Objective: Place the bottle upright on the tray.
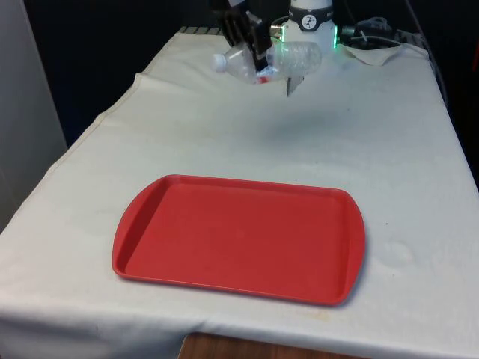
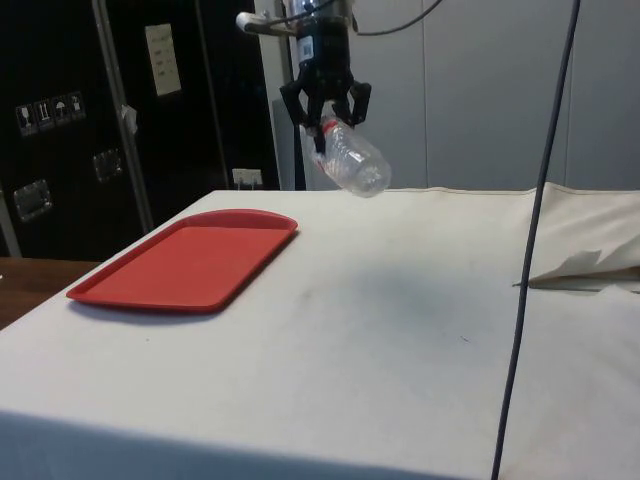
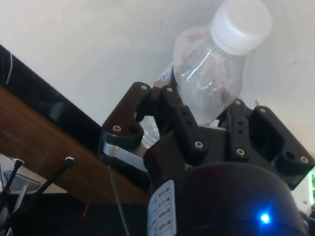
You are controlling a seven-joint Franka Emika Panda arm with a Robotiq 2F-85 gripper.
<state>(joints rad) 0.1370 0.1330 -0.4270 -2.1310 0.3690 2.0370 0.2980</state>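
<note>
- The tabletop [image 1: 224,134] lies under a white cloth, wrinkled along its edges, with a rumpled fold of cloth [image 1: 374,51] at the far end.
- In the side view dark cabinets [image 2: 60,130] stand behind the table, one door bearing a pale label [image 2: 161,58], and a thin dark cable [image 2: 535,240] hangs down on that view's right.
- A red tray [image 1: 239,238] rests flat near the front edge of the tabletop; nothing lies in it.
- The gripper [image 2: 325,112] hangs well above the cloth, away from the tray, jaws clamped on the bottle [image 2: 352,160].
- The bottle is clear plastic with a white cap [image 3: 241,24] and a trace of red label at the jaws.
- It is held tilted, nearly on its side, clear of the tabletop; in the front view the cap points to the front view's left.
- It looks empty.
</note>
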